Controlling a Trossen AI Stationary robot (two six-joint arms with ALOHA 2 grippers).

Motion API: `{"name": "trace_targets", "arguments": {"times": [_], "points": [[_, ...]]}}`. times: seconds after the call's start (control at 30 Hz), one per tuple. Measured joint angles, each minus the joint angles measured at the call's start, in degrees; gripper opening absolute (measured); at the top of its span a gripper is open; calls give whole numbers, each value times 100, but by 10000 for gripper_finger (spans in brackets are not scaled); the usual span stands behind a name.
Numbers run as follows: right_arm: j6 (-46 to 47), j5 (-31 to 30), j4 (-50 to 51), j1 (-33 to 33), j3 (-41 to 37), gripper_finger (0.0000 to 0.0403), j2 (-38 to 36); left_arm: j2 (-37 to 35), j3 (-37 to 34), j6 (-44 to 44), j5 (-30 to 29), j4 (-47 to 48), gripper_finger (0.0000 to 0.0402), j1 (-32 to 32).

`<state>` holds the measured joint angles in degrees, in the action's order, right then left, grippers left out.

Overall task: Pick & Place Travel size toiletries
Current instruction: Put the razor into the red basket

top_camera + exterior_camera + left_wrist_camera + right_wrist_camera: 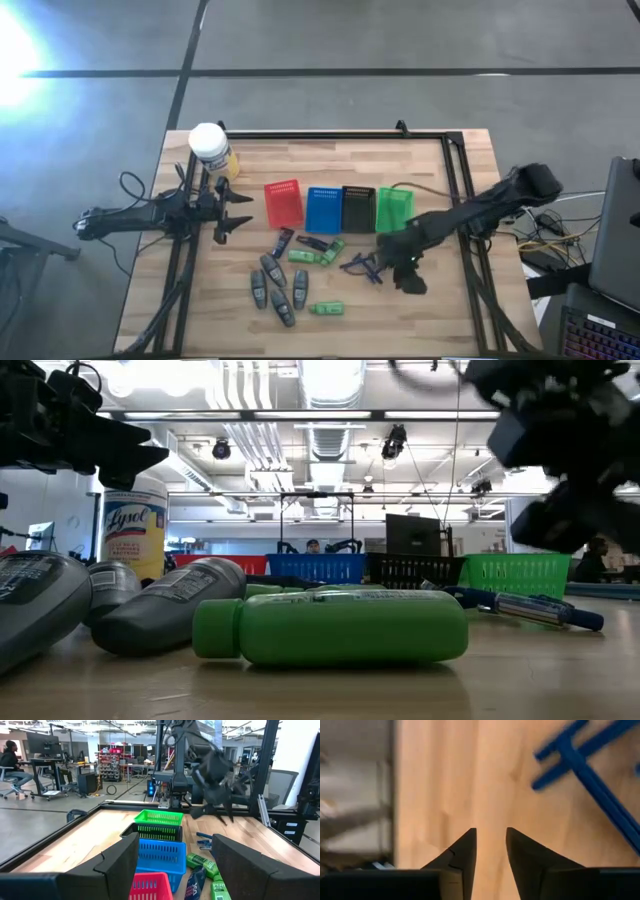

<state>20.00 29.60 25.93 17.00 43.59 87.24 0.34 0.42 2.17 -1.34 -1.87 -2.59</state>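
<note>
Currently the right gripper hangs above bare wood near the right end of the table, just beside the blue razors; its two fingers stand a narrow gap apart with nothing between them, so it grasps nothing. Blue razors on the boards show past those fingertips in the right wrist view. The left gripper waits at the left side of the table, near the white-lidded yellow jar, with its fingers spread wide and released. Four baskets stand in a row across the middle of the table: red, blue, black and green, left to right. The toiletries lie on the table on the near side of the baskets. Grey tubes form a cluster at the near left. One green tube lies alone beside them, and more green tubes lie closer to the baskets, next to dark stick-like pieces. None of the toiletries can be seen inside a basket.
</note>
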Motion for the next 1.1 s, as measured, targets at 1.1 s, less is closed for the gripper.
{"name": "trace_targets", "arguments": {"times": [1.1], "points": [[-2986, -2686, 662, 81, 384, 215, 98, 55, 1, -1, 0, 50, 257, -2]]}}
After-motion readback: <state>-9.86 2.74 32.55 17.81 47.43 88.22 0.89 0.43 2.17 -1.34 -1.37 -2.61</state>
